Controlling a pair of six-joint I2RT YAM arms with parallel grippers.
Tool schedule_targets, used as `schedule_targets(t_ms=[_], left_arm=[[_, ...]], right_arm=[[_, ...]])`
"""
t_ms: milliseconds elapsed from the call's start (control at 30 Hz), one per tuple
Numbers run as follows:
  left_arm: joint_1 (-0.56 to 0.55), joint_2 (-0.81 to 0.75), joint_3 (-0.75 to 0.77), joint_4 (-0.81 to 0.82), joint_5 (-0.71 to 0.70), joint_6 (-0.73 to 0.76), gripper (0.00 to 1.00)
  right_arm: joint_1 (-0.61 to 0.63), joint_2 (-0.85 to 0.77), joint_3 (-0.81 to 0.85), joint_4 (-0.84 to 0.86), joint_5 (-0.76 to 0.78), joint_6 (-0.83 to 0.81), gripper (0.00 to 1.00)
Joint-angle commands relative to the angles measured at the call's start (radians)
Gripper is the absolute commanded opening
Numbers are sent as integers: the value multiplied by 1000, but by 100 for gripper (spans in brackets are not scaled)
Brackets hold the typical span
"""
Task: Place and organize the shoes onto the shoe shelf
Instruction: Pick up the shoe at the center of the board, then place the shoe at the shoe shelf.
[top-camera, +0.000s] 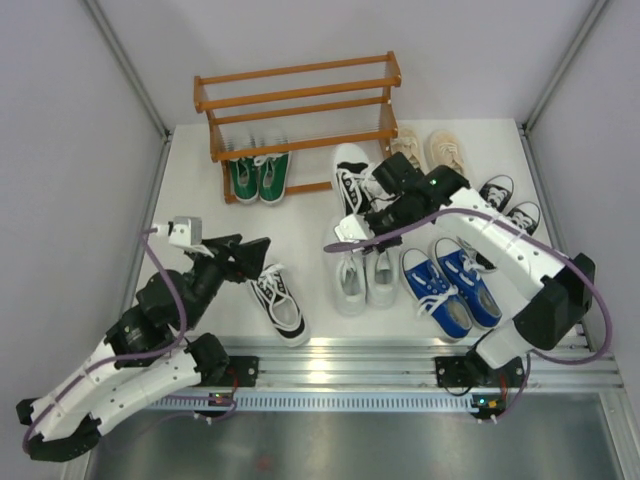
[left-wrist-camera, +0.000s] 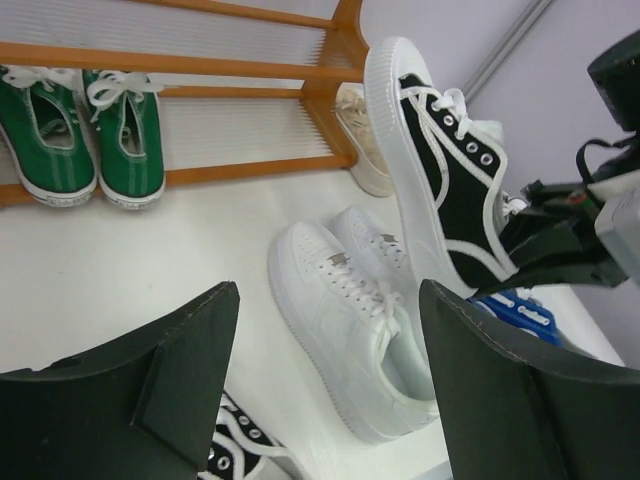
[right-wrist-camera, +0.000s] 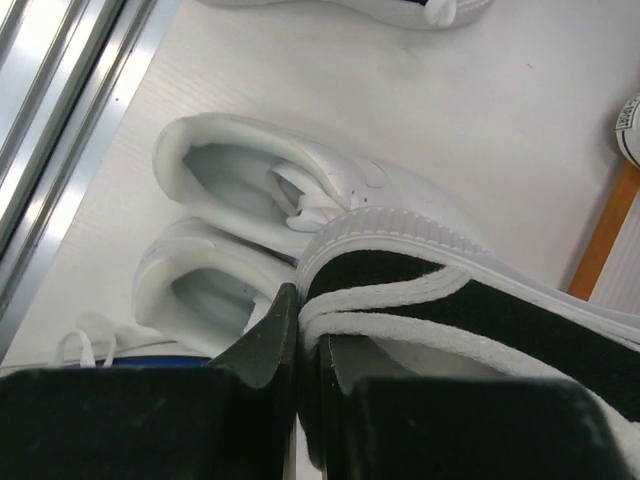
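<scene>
I work over a white tabletop (top-camera: 310, 215), matte, with a few faint specks showing in my right wrist view. Along its near edge runs a slotted aluminium rail (top-camera: 340, 362), with bright glare near its middle. Just nearer than that is a narrow ribbed strip (top-camera: 340, 400), and nearer still a dull grey metal sheet (top-camera: 350, 445). Pale lavender-grey panels close me in: a left wall (top-camera: 60, 150), a right wall (top-camera: 600, 90) and a far wall (top-camera: 300, 30). A far-left metal post (top-camera: 125, 65) slants up at one corner and a far-right metal post (top-camera: 565, 65) at the other.
</scene>
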Motion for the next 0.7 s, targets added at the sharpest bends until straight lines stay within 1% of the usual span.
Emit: schedule_targets(t_ms=[0,33,67,133,333,533,667], left_arm=[[4,-92,-71,-60,-11,136,78],[4,-142,-87,-61,-12,142,78],[4,-165,-99,-63,-9,147,79],[4,-224,-123,-61,9,147,79],[4,-244,-117,-58,-3,165,80],[4,-250,-116,-57,12,168,80],[4,-252,-116,-57,11,171,80]], right_arm=[[-56,84,133,-179,-118,-235,0],[-78,110,189,-219,-140,-282,0],[-87,136,220,-292,-146,-307,0],[-101,213,300,-366,-161,-339,0],[-95,221,285,-365,-207,-344,0],[-55,258,279,-354,-181,-295,0],[-43,307,283,-353,-197,-283,0]])
